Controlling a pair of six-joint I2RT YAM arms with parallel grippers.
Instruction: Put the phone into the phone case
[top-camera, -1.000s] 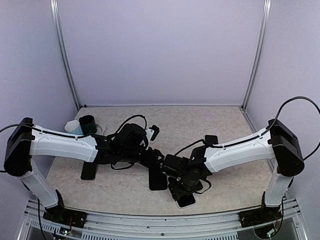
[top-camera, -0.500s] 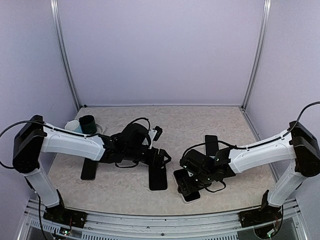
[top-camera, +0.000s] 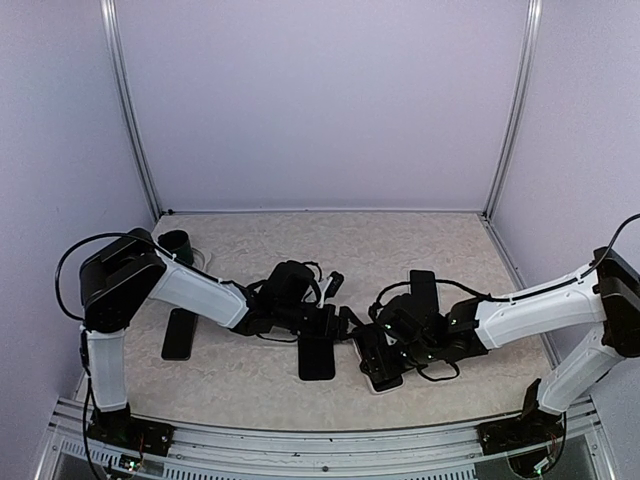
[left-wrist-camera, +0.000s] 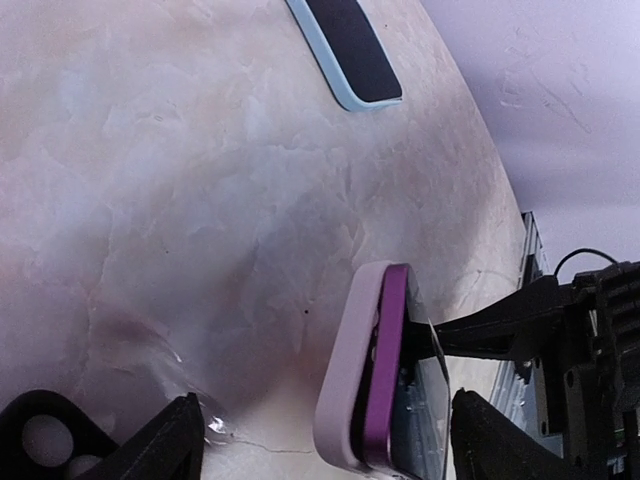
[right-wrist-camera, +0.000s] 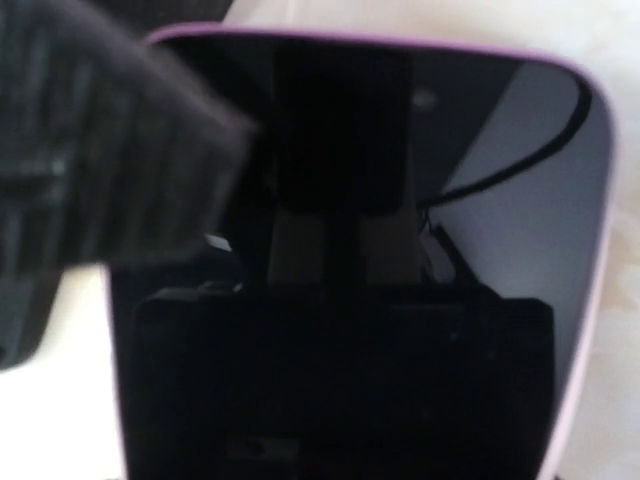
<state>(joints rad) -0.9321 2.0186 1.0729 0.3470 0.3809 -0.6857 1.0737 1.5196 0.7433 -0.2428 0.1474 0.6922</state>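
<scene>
1. Lilac case (left-wrist-camera: 343, 385) and purple phone (left-wrist-camera: 386, 375) show edge-on in the left wrist view, low between the two arms. The phone lies against the case's open face. Its purple rim stands proud of the case wall, so I judge it only partly seated.
2. Whether the pair rests on the worktop (left-wrist-camera: 150, 200) or is held just off it, I cannot tell.
3. Left jaws: spread wide, one finger (left-wrist-camera: 170, 445) at each side of the view, touching neither case nor phone.
4. Right jaws: a dark finger (left-wrist-camera: 480, 335) meets the phone's glass side. I cannot tell whether these jaws are parted or closed, as the right wrist view shows only dark screen and a blurred shape.
5. Step in hand, as I read it: pressing the phone home.
6. I would first lay a left finger flat against the lilac back of the case, so the right-hand push has something to work against.
7. I would keep both forces on one line; a one-sided push would likely tip or slide the pair.
8. I would press near a corner first, then work round, not on the middle of the glass.
9. My sign of full seating: no purple rim showing above the case lip anywhere.
10. Blue-cased phone (left-wrist-camera: 350, 55) and black phone (top-camera: 317, 357) lie apart, and I would steer clear of them.
</scene>
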